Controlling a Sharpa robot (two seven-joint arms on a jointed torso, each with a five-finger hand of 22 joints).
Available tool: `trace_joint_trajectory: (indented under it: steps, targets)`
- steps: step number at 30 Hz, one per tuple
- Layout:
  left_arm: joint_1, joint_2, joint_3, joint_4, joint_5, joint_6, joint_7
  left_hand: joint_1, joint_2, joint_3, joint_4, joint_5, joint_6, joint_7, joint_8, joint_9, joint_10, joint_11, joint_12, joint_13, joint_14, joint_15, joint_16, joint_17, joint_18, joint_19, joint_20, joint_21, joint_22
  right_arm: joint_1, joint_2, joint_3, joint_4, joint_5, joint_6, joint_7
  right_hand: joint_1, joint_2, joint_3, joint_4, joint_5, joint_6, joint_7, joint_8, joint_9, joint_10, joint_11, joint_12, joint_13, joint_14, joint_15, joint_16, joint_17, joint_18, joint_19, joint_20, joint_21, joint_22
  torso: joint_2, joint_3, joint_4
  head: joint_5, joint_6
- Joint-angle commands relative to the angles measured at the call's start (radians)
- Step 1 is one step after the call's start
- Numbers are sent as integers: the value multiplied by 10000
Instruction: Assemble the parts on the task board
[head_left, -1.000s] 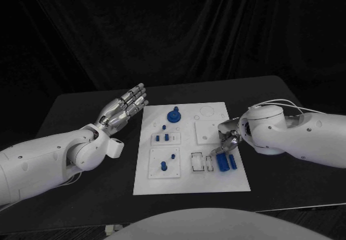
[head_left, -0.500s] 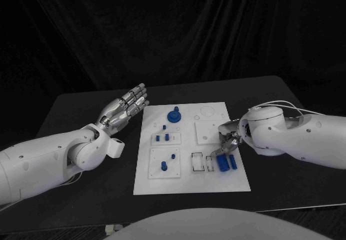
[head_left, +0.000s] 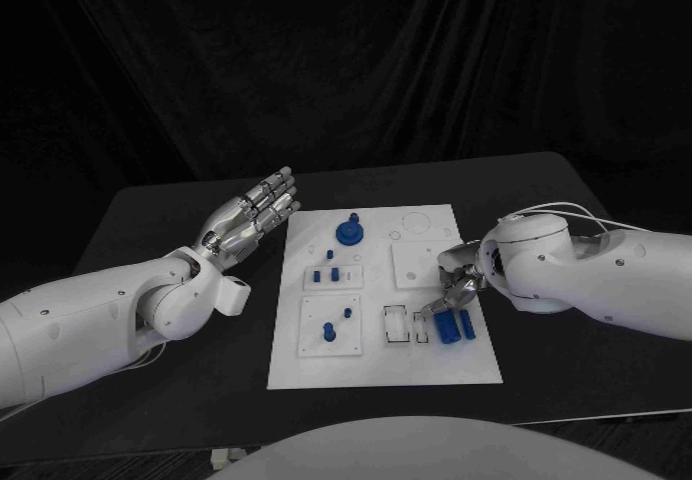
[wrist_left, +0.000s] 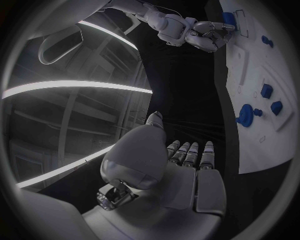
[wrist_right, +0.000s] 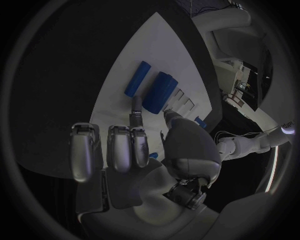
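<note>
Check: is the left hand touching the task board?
Apart. In the head view the left hand is held flat with fingers extended, beside the task board, with the lowest fingertip raised clear of the board, overlapping its far left corner only in the view.

A black table (head_left: 173, 400) takes up the middle of the scene, its top matte and dark, its far edge running from the far left across to the far right corner. Behind it hangs a black curtain (head_left: 346, 80) (heavily folded), closing off the whole far side.
</note>
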Motion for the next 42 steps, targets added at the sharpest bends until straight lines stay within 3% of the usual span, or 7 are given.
trace_joint_trajectory:
  steps: [1,5,9,14,21,35,42]
  targets:
    - [-14,20,11,8,57,119,69,91,-14,67,17,55,25,19,64,14,20,67,63,13,-4,78,-37,-9,107,-11,80,3,11,-26,-20,0,36,36,210,-157,-145,-24,-73,2,-69,-110,16,-50,23,1058,66,26,2630,743,74,-64,1070,105,728,69,-60,2385,1,1,1,3,-2]
    - [-16,31,11,-1,57,134,52,103,-15,74,16,64,23,23,64,13,20,76,66,14,-4,87,-37,-9,105,-10,87,4,13,-26,-33,0,50,51,323,-153,-180,-267,-145,9,-47,-238,44,-119,69,1058,83,26,2630,714,106,-133,923,128,689,102,-145,2353,1,1,0,2,-2]
    - [-18,41,10,-6,57,138,40,115,-17,80,14,72,28,30,65,14,21,84,72,15,-4,96,-37,-9,102,-9,93,5,14,-27,-24,0,48,57,481,-156,280,-353,-83,-14,711,-365,76,-184,182,1058,102,26,2630,691,141,-203,783,151,652,144,-235,2321,-1,0,-1,11,-2]
    - [-20,44,10,-9,57,139,35,126,-20,84,12,80,37,47,68,17,20,83,71,15,-4,96,-37,-9,101,-9,95,5,14,-27,-5,-1,40,59,612,-163,445,-458,-174,-1,612,-359,70,-134,295,1058,93,26,2630,678,142,-241,704,162,635,151,-280,2306,0,2,-1,20,-2]
    - [-22,47,10,-18,57,147,27,160,-34,97,3,104,52,106,72,20,20,73,73,15,-4,99,-37,-9,99,-9,99,5,14,-31,21,-1,32,65,562,-171,658,-314,-130,-14,321,-231,-12,145,705,1058,14,26,2630,676,85,-267,653,172,624,111,-326,2293,-1,-1,-4,36,-2]
    - [-28,87,10,-54,57,169,-8,279,-65,149,-60,190,60,202,75,21,18,59,74,15,-4,96,-37,-9,102,-9,101,5,13,-36,-5,-1,-26,1115,-310,-138,1394,208,208,-139,1651,-494,-163,912,1953,1058,-129,26,2630,646,-42,-371,401,293,432,-15,-832,2116,0,2,3,49,-2]
    - [-34,94,10,-58,57,171,-26,431,-98,226,-154,373,60,231,74,21,15,53,73,14,-4,97,-37,-9,103,-8,103,6,14,-37,-57,-1,-31,1907,-1034,-121,1676,247,362,-289,2869,-811,-164,1125,2407,1058,-135,26,2630,632,-57,-408,306,301,433,-40,-913,2093,3,1,1,79,-2]
